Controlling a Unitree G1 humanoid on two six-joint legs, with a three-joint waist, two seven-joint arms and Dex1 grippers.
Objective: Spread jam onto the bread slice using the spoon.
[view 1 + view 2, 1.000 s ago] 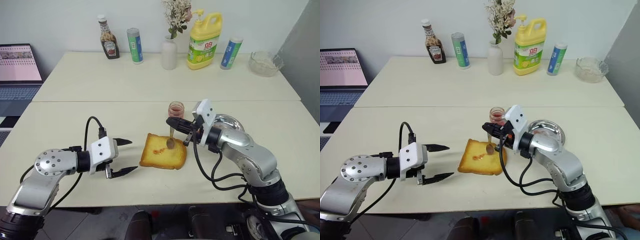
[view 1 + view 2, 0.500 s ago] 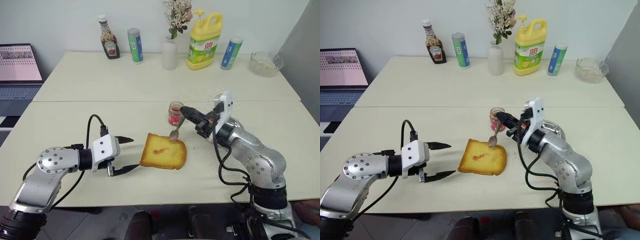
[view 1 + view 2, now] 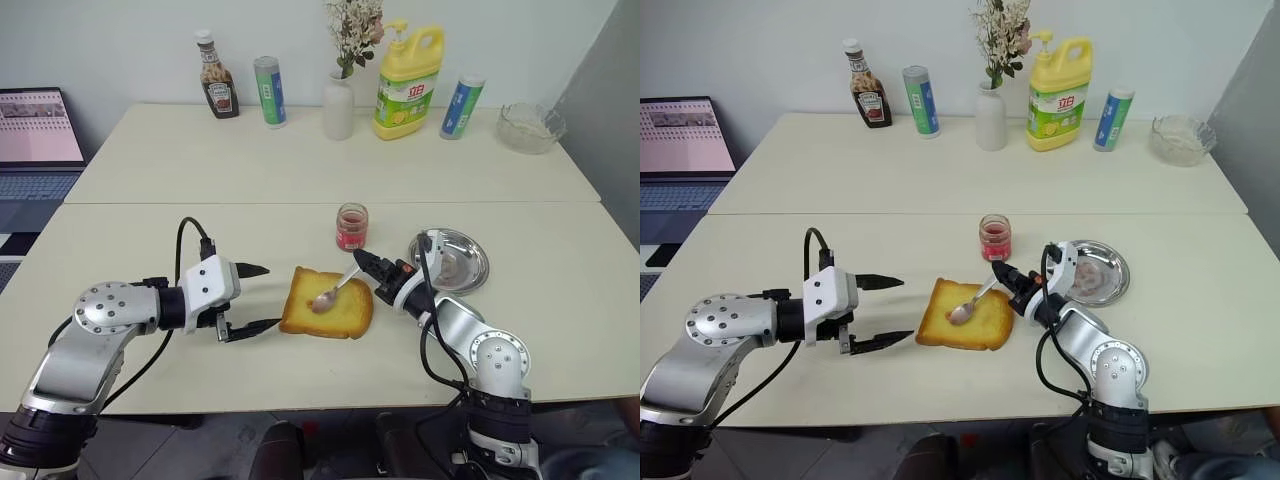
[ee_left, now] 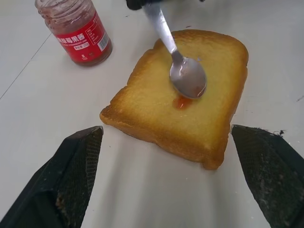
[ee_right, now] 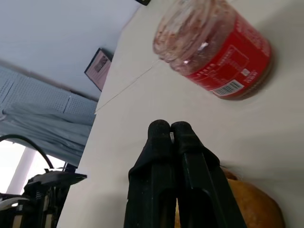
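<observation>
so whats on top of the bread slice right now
The spoon lies bowl-down on the bread slice, its handle held by the shut right gripper. A small red dab of jam shows at the bowl's edge; anything under the bowl is hidden.

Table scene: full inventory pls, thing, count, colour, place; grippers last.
bread slice: 1, golden, near table middle
spoon: 1, silver, bowl on bread
jam jar: 1, red, behind bread
steel dish: 1, right of bread
ketchup bottle: 1, brown-red, back left
tubes: 2, green-blue, back row
vase: 1, white, back centre
detergent bottle: 1, yellow, back
glass bowl: 1, clear, back right
laptop: 1, far left
left gripper: open, left of bread
right gripper: shut on spoon
</observation>
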